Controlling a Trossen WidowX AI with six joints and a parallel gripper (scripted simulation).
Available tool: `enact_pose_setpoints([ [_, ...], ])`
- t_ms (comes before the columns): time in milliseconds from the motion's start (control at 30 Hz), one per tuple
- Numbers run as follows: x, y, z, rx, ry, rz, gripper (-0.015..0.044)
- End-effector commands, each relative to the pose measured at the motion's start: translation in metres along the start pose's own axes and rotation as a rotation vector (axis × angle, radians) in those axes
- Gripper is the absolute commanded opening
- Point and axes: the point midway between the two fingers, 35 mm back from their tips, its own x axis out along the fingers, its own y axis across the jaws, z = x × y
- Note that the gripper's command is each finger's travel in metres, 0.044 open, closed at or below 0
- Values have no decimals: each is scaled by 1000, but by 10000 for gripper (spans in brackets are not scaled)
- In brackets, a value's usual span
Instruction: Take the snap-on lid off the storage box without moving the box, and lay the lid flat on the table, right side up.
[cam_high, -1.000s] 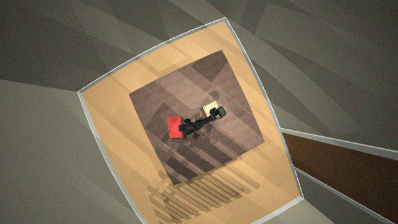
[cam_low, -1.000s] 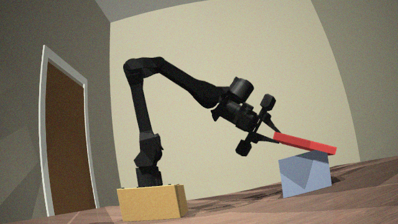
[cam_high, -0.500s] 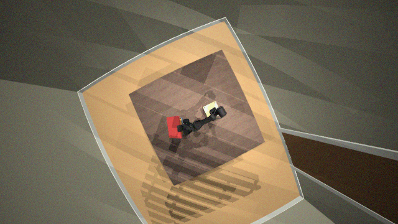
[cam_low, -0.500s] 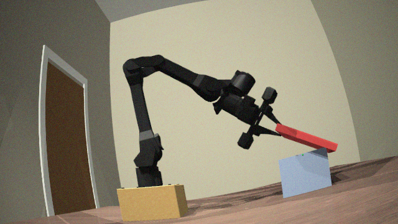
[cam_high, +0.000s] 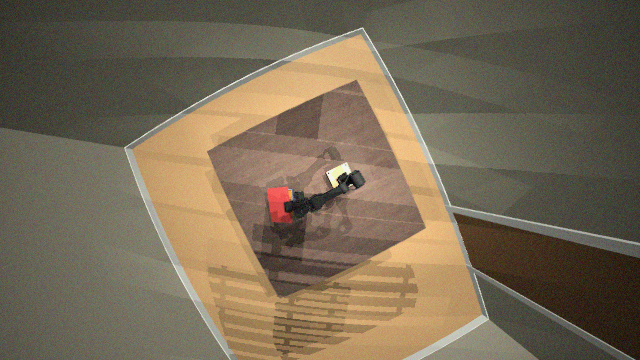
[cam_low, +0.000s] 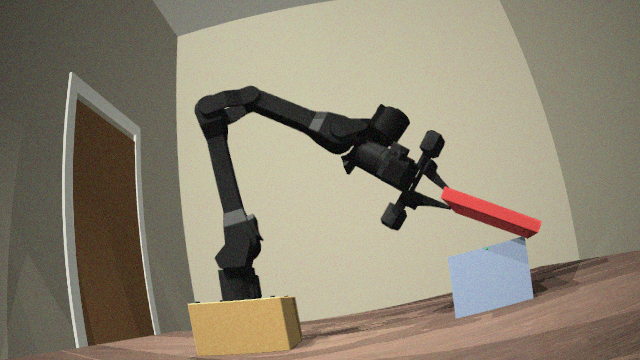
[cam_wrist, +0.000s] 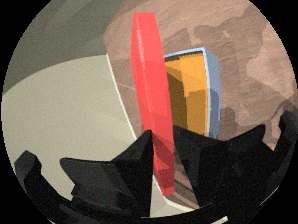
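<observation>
The red lid (cam_high: 277, 199) (cam_low: 490, 211) (cam_wrist: 150, 75) is off the rim of the blue storage box (cam_low: 490, 280) (cam_wrist: 214, 100) along the arm's side. It is tilted, with its arm-side edge raised and its far edge low at the box's far top edge; whether they touch there I cannot tell. My gripper (cam_low: 447, 197) (cam_wrist: 161, 132) is shut on the lid's raised edge, one finger above and one below. The box stands upright on the table, and its orange inside shows in the wrist view. The lid hides part of the opening.
The brown table (cam_high: 360, 125) (cam_low: 375, 332) bears the box and the arm's yellow base block (cam_low: 240, 327) (cam_high: 336, 174). The arm reaches from that block to the lid. The box stands near one edge of the table, with orange floor (cam_high: 185, 200) beyond it.
</observation>
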Motion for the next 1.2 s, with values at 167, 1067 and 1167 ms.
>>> enact_pose_setpoints([
  [167, -13, 20, -2, 5, 10, 28, 0],
  [1067, -29, 38, -1, 5, 10, 28, 0],
  [1167, -29, 38, -1, 5, 10, 28, 0],
])
